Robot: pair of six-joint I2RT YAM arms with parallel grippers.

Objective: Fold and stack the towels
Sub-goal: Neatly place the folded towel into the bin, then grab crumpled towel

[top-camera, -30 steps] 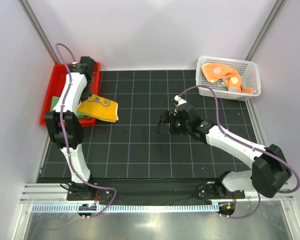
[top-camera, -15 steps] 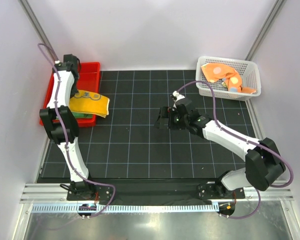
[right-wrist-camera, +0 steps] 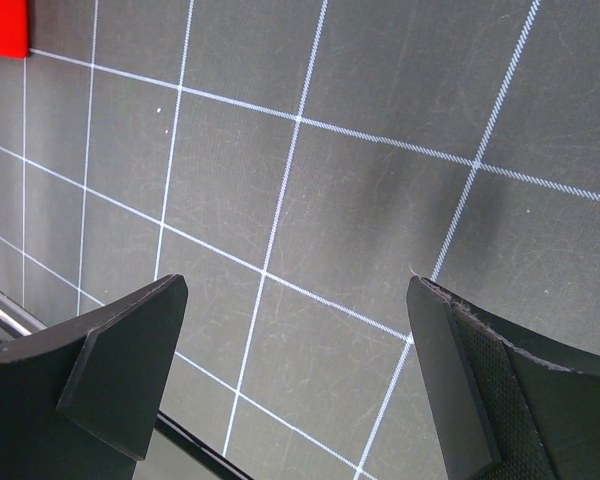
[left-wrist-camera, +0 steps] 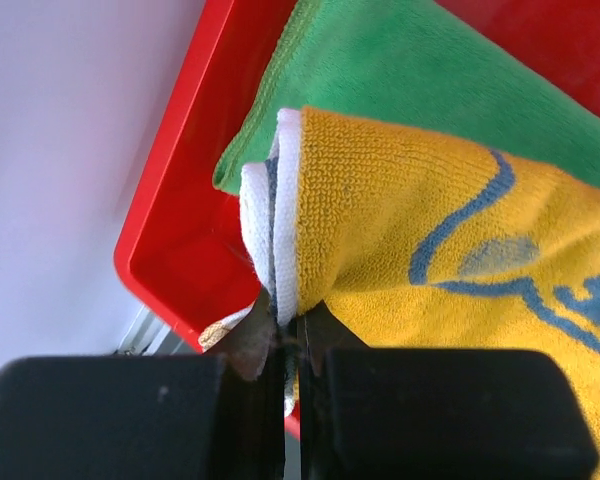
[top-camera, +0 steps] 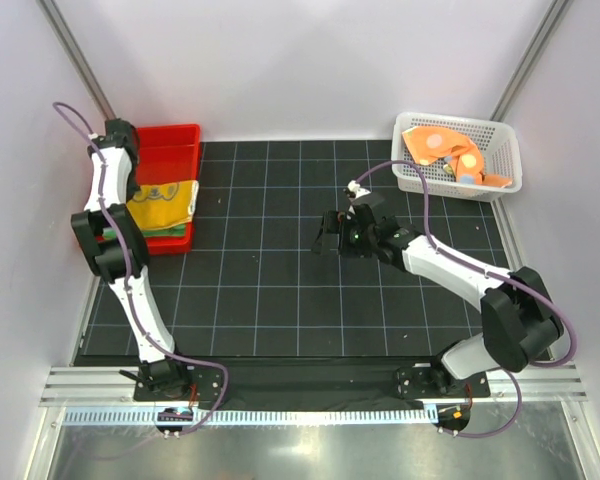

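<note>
Left wrist view: yellow towel [left-wrist-camera: 430, 230], folded, white-hemmed, blue-lettered, lies over green towel [left-wrist-camera: 400, 70] in red tray [left-wrist-camera: 170, 230] at ten o'clock; left gripper [left-wrist-camera: 290, 335] clamps its corner. Polka-dot towel [top-camera: 440, 145] lies crumpled in white basket [top-camera: 508, 160], two o'clock. Right gripper [right-wrist-camera: 295, 300] fingers apart.

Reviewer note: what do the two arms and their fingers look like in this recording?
The left arm and right arm both have white links, black joints and a looping purple cable. The fingers are matte black wedges.
</note>
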